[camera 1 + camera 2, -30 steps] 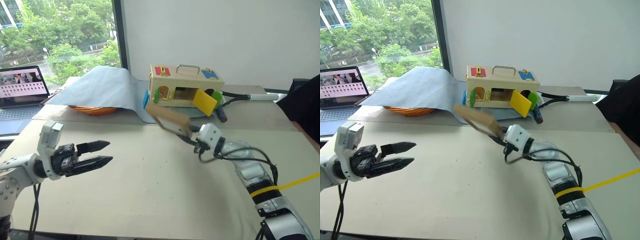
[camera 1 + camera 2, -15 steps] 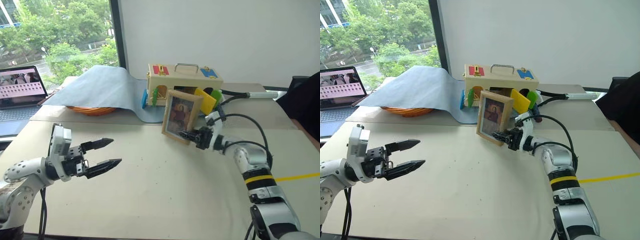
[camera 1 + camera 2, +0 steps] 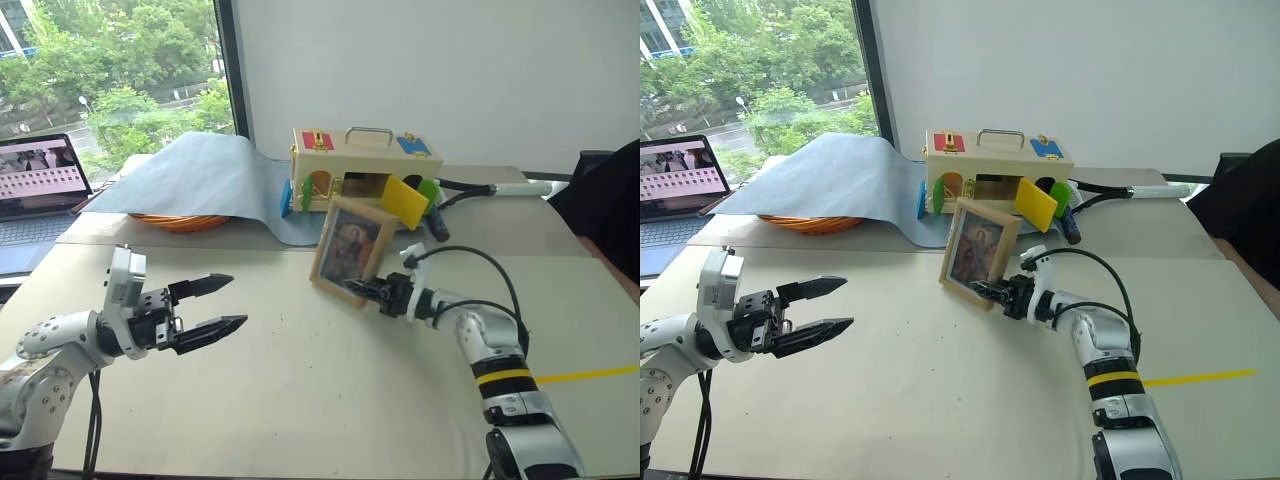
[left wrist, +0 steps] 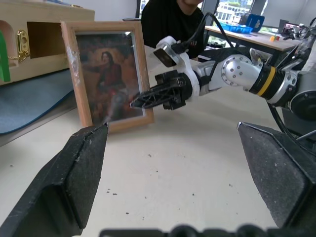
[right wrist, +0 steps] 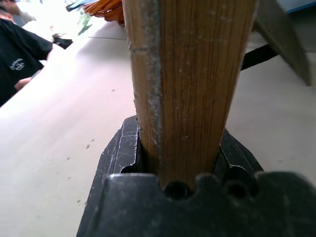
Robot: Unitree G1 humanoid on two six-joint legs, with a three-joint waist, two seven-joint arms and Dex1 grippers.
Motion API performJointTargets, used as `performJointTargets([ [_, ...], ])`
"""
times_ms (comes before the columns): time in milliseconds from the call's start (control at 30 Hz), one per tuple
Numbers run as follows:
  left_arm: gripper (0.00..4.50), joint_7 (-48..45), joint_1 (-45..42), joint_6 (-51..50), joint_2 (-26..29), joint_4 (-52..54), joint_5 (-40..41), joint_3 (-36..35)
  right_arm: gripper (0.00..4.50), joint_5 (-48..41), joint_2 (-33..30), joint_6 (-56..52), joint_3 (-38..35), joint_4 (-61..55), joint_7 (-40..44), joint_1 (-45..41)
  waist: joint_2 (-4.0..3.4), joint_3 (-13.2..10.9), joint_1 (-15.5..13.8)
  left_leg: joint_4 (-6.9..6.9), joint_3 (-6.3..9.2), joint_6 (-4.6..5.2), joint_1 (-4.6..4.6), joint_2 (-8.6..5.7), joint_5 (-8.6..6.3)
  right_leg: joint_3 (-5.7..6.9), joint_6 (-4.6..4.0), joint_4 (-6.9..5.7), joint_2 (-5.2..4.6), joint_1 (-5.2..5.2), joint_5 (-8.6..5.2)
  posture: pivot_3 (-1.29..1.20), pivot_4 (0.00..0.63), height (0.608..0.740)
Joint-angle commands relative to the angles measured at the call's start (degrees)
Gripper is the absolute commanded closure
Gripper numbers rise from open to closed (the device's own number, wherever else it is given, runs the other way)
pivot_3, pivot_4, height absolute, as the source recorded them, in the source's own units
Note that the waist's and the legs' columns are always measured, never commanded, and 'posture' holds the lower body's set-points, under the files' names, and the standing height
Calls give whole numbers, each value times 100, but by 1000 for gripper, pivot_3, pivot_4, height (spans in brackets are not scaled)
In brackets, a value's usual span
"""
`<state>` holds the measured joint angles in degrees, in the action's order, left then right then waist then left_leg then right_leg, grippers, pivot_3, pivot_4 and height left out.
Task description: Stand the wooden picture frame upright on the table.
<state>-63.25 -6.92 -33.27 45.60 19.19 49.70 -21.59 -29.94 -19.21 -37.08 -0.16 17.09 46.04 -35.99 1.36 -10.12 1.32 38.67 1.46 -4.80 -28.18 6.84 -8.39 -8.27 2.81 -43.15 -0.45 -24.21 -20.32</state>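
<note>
A: Where's the frame [image 3: 348, 249]?
B: On the table [image 3: 300, 390], just in front of the box [image 3: 362, 167], upright, leaning back a little, photo towards the robot.
A: Held?
B: Yes. The right gripper [image 3: 364, 288] pinches its lower side edge. The left gripper [image 3: 218, 305] hangs spread wide and empty, well apart from the box.
A: Step?
B: Setting it down, I'd say. Next: check the stand bears it, then release gently.

Wooden picture frame [image 4: 109, 76] upright on the table [image 4: 187, 168], photo facing camera, right gripper [image 4: 136, 102] clamped on its lower corner, left gripper [image 4: 173, 195] fingers spread wide in foreground, wooden box [image 4: 34, 42] behind, person [image 4: 170, 22] beyond.
</note>
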Motion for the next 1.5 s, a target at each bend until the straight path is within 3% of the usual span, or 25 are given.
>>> performJointTargets([
  [33,0,-51,-157,-94,77,-34,181,-21,3286,-121,126,-404,193,-456,93,358,1,1,-3,0,1,0,0,0,0,1,0,1,0,1,0,0,150,667],
  [333,0,-56,-413,-203,77,-210,170,116,3286,38,266,-354,197,-806,-53,704,1,1,123,-1,2,0,3,0,0,1,4,0,0,4,-3,0,150,667],
  [367,0,-50,-445,-222,78,-236,164,134,2283,38,265,-339,171,-802,-60,698,2,1,123,-1,2,0,3,0,0,2,4,0,0,4,-3,0,150,667],
  [600,0,-48,-640,-246,87,-442,110,241,14,-219,27,-645,-39,-1236,18,804,-2,-1,113,1,7,0,0,0,0,5,5,0,1,4,-3,0,150,667],
  [800,0,471,-851,-179,-296,-717,282,-17,14,-518,-551,-903,-463,-2129,-17,1432,-2,-1,-18,5,6,0,-3,-1,0,4,19,9,0,6,-9,0,150,667],
  [933,0,627,-578,-84,-268,-702,-163,184,14,-510,-1163,-513,-806,-3101,270,2377,-3,-1,-50,-5,7,0,-3,-1,0,5,18,9,0,4,-10,0,150,667],
  [1067,0,1234,-183,384,-469,-700,-1129,557,14,58,-1457,663,-1145,-3789,200,3261,-5,0,-25,-9,5,0,2,-1,0,1,24,15,0,8,-13,0,150,667],
  [1233,0,1461,-11,626,-553,-855,-1826,1031,14,321,-1367,1123,-1457,-4099,-342,3589,-4,0,-3,4,6,2,3,-1,4,-2,38,11,1,8,-16,0,150,667],
  [1500,0,1387,-169,862,-781,-967,-2060,1290,14,387,-1189,1249,-1449,-4246,-717,3929,-4,0,-54,11,5,3,-1,-1,6,-3,43,12,0,9,-13,0,150,667],
])
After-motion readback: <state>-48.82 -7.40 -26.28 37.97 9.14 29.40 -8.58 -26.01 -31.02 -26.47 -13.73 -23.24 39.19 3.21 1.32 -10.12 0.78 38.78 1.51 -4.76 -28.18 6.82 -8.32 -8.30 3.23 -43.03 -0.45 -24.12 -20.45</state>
